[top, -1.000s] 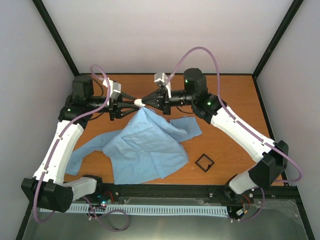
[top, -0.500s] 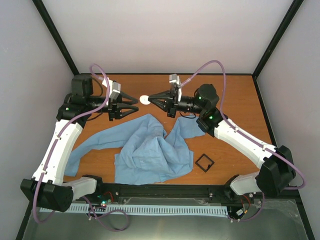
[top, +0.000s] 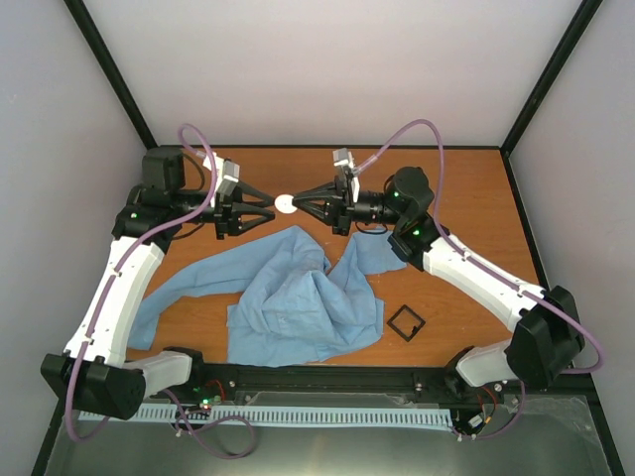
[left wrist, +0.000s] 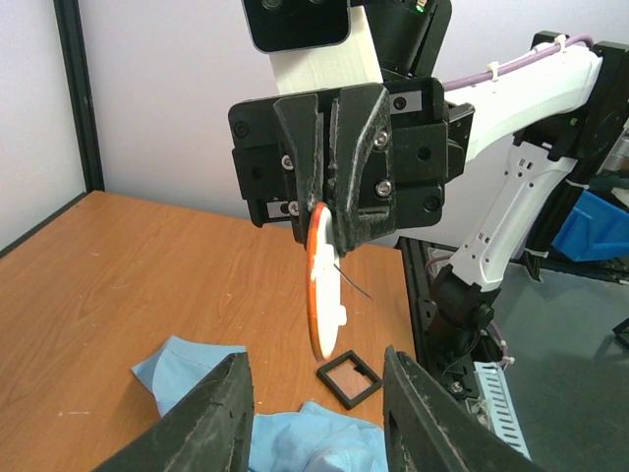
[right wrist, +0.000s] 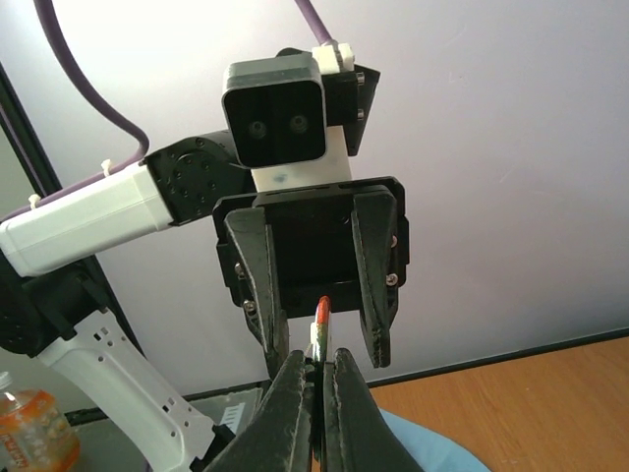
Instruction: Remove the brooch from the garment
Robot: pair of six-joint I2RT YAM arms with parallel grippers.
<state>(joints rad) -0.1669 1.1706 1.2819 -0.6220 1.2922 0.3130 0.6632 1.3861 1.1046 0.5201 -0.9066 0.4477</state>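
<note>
Orange-brown wooden surface between pale walls. Nearest you, the crumpled blue garment lies spread on it, a small black square frame beside it at 3 o'clock. Farther back, in the air, your right claw pinches the round whitish brooch at its tips. Your left claw faces it from 9 o'clock, fingers partly open, just beside the disc.

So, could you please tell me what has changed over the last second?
The left fingers stayed partly open, and the shirt came off the brooch and dropped onto the table. The right fingers stayed shut on the brooch, held up between the arms. The black square frame stayed put.
</note>
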